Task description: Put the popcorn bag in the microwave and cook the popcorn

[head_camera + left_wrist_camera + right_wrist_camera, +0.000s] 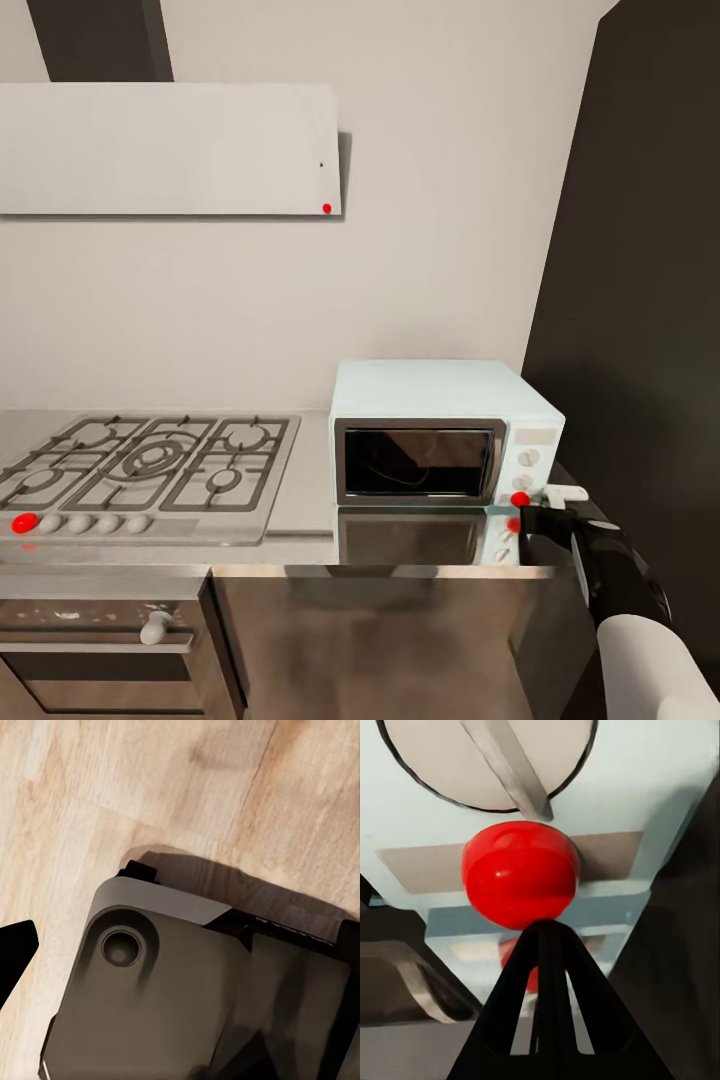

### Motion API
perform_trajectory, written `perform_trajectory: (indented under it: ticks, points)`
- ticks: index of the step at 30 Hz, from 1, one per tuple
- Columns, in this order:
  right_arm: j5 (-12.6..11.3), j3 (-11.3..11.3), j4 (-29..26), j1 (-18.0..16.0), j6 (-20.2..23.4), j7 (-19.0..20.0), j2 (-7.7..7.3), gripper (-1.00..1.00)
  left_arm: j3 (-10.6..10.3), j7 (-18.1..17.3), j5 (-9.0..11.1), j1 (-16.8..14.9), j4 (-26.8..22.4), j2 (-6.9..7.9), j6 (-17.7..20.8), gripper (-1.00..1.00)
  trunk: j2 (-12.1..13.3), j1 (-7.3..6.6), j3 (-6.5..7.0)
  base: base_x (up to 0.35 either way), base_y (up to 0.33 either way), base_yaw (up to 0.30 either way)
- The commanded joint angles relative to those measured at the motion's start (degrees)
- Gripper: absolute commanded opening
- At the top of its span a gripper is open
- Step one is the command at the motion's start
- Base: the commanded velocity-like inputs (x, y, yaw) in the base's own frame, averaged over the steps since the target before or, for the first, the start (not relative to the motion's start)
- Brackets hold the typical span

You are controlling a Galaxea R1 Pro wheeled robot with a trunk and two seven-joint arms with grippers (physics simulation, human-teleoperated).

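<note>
Head view shows the microwave (446, 432) standing on the steel tabletop (300, 500), its dark glass door closed and whatever lies behind the glass too dim to make out. A gas hob (150, 468) is set into the tabletop just beside the microwave on its door side, with a row of knobs along its front edge, one of them red. A white slanted hood (170, 150) hangs on the grey wall above the hob. Below the tabletop, under the hob, sits a built-in oven (100, 640) with a steel handle.

The right pincer (527, 512) is at the lower front corner of the microwave's control panel, right against the red button (520, 498) beneath the white knobs. In the right wrist view its two black fingers (547, 997) come together into one point, pressed together, with the tip touching the lower edge of the red button (520, 874); a white knob (487, 757) sits just above the button on the mint panel.

Left wrist view looks down at the wood plank floor (150, 787) and the robot's dark grey base (187, 997). A black tip of the left pincer (15, 949) shows at the edge of that view, and I cannot tell whether it is spread or closed.
</note>
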Motion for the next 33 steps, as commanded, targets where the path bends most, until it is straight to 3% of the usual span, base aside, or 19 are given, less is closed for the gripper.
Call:
perform_trajectory:
  ticks: [1,23,33]
  points:
    - [0.6,-0.2,-0.1,-0.1,0.1,0.5,-0.01,-1.00,-0.5,0.2,0.4,0.0,0.0,0.00,-0.1,1.00,-0.1,0.01,-0.08,0.000,0.000,0.000]
    - [0.6,-0.1,0.0,-0.1,0.1,0.6,-0.03,-1.00,-0.5,0.2,0.6,0.0,0.0,0.07,-0.1,1.00,-0.1,0.01,-0.08,0.062,0.000,0.000]
    - [0.9,-0.1,0.0,-0.1,0.3,1.0,-0.06,-1.00,-0.4,0.3,0.8,0.0,0.0,-0.10,-0.1,1.00,-0.1,0.01,-0.08,-0.307,0.000,0.000]
